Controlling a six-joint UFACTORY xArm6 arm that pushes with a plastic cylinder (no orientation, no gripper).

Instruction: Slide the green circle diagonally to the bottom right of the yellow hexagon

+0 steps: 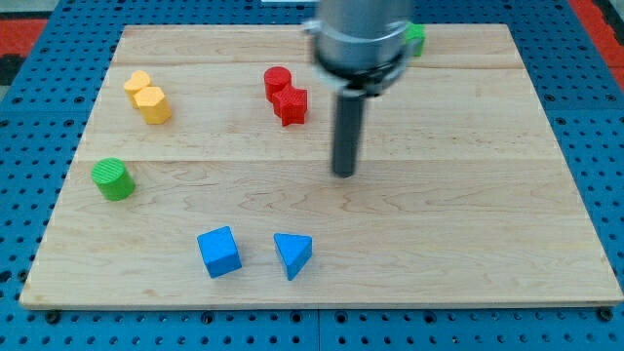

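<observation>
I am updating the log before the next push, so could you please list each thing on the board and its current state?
Green circle block: near board's left edge, untouched.
Yellow hexagon blocks: two, touching.
Red blocks: two, touching.
Blue cube: alone.
Blue triangle block: alone.
Green block: top edge, partly hidden.
My tip: mid-board, touching nothing.

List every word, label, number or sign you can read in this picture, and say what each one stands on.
None: no readable text shows anywhere.
The wooden board, the blue pegboard under it, the coloured blocks such as the green circle and the yellow hexagon, and the rod down to my tip all bear no lettering.
</observation>
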